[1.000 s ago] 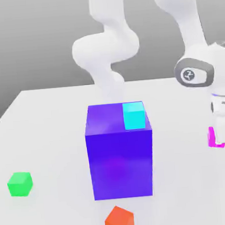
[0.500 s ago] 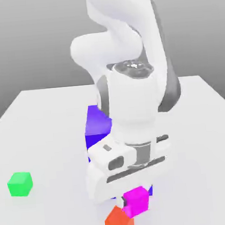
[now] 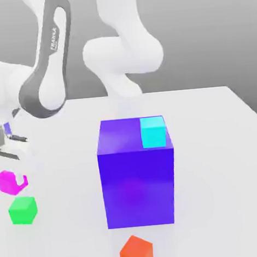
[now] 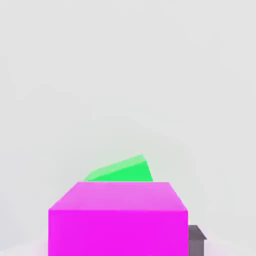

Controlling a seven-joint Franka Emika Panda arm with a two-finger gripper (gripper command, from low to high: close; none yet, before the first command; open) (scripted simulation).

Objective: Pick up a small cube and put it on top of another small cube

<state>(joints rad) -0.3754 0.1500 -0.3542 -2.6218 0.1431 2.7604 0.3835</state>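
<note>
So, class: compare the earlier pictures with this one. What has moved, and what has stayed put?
The gripper, shut on the magenta cube, has swung from the exterior view's right, past the front of the purple block, to its left, just above the green cube. The green cube, purple block, cyan cube and orange cube stayed put.

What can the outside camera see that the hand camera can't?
Outside camera: the big purple-blue block, the cyan cube on its top, the orange-red cube and the robot arm. Hand camera: a dark gripper fingertip beside the pink cube. Both: the pink cube held just above the green cube.
</note>
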